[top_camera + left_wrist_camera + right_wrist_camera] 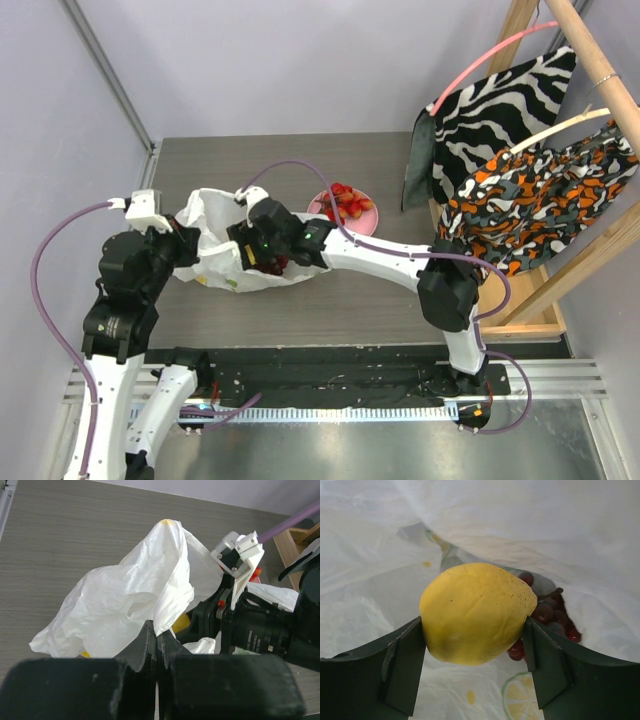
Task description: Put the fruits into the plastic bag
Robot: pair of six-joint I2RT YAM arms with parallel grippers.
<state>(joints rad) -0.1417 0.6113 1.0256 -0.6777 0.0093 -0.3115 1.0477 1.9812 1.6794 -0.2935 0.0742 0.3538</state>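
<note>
Yellow lemon [472, 610] clamped in right gripper [474, 630] inside plastic bag [120, 600] — left gripper [157, 635] pinches its edge, holding it open.

plastic bag [125, 595]: we see thin, crinkly, translucent film
lemon [472, 612]: matt, finely pitted skin
table [350, 312]: perhaps wood-grain laminate
</note>
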